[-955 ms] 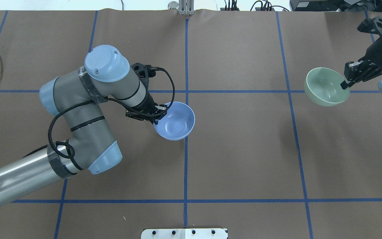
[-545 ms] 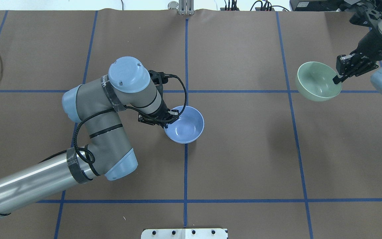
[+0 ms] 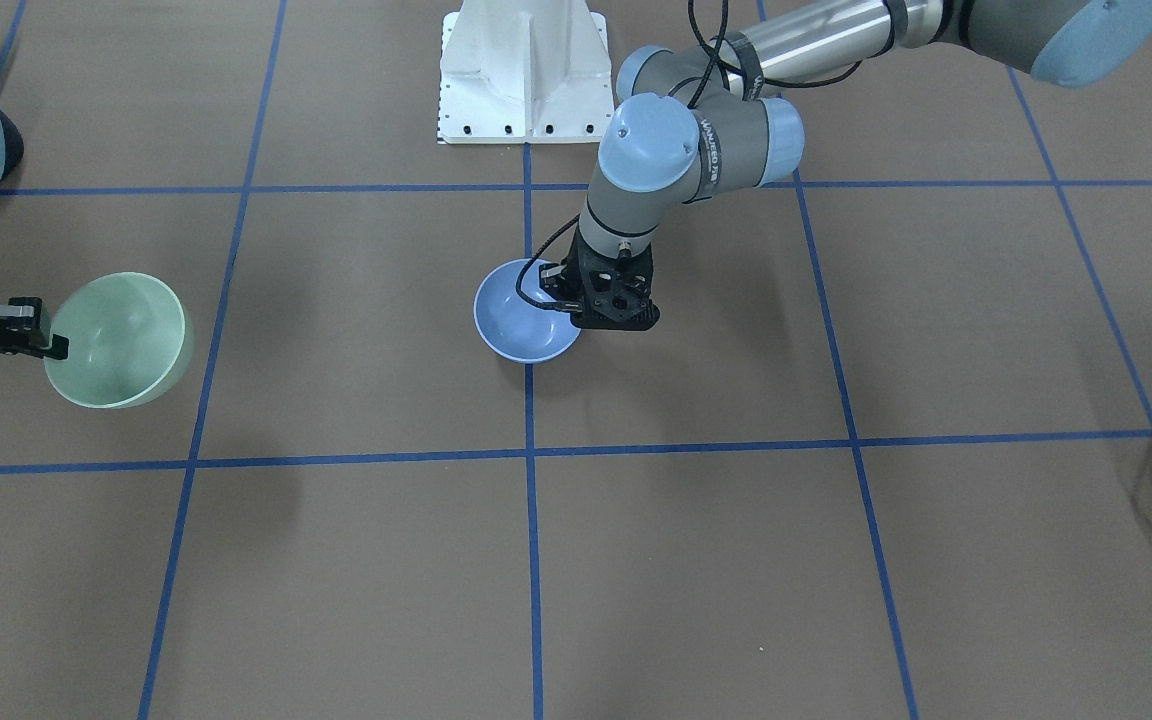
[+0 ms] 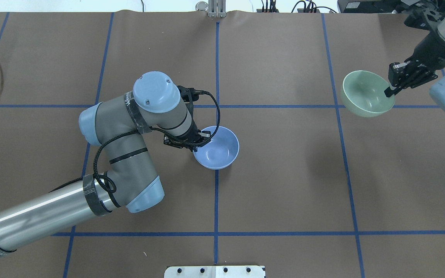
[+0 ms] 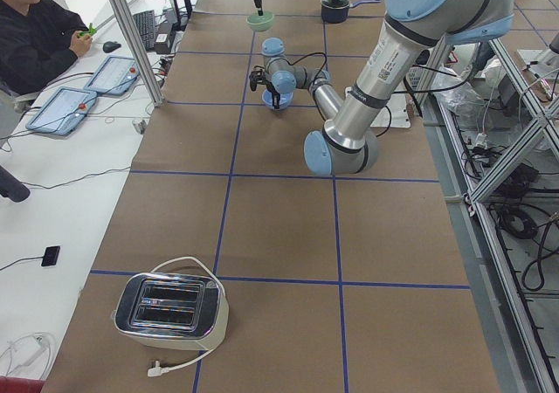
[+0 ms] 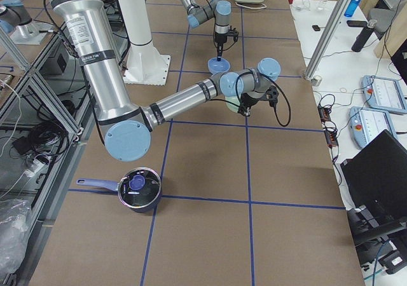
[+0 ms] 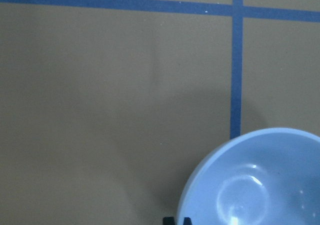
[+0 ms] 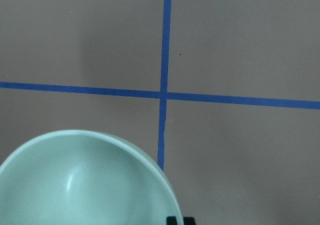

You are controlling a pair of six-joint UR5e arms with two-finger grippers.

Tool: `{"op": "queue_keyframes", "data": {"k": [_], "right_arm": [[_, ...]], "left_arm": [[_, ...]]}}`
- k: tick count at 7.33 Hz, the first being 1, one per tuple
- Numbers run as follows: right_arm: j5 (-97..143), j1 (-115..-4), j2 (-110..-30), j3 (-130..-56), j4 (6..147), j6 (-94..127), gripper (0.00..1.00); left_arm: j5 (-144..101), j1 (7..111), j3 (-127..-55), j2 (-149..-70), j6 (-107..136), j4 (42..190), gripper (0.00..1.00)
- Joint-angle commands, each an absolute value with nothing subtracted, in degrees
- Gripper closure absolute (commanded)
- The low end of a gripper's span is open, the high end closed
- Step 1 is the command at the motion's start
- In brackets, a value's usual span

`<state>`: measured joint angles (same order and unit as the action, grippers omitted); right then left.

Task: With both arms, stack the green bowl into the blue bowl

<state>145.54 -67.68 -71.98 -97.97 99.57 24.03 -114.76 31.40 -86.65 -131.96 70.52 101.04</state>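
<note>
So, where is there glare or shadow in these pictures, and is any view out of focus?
Left wrist view: small glints inside the blue bowl, a soft shadow on the table beside it. Overhead view: a bright streak along the left arm's metal tube; the green bowl shows no glare. Nothing is badly blurred.

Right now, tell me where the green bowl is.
In the overhead view the green bowl is at the far right, its rim pinched by the right gripper, well apart from the blue bowl near the view's middle.
</note>
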Motion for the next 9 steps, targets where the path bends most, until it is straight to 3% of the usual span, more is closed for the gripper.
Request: {"op": "queue_keyframes", "data": {"k": [1, 2, 3, 4, 6, 9], "right_arm": [[145.5, -67.7, -72.0, -98.1, 99.6, 24.1, 1.00], [145.5, -67.7, -72.0, -98.0, 99.6, 24.1, 1.00], [145.5, -67.7, -71.9, -98.0, 99.6, 24.1, 1.00], [145.5, -67.6, -71.8, -98.0, 99.6, 24.1, 1.00], [145.7, -65.7, -68.8, -98.1, 99.5, 29.1, 1.00], [144.9, -57.0, -62.2, -100.2, 98.5, 43.3, 1.00]], "left_arm": [[-114.3, 31.3, -86.6, -131.9, 70.2, 101.3, 1.00], [-114.3, 30.8, -86.7, -131.5, 69.9, 102.9, 1.00], [-114.3, 30.4, -86.7, -131.1, 69.9, 104.5, 0.59], [-114.7, 30.5, -87.4, -131.0, 70.0, 104.5, 0.03], [-116.7, 31.0, -93.7, -127.1, 70.2, 104.0, 0.02], [-126.5, 43.0, -100.5, -117.3, 59.0, 104.0, 0.02]]}}
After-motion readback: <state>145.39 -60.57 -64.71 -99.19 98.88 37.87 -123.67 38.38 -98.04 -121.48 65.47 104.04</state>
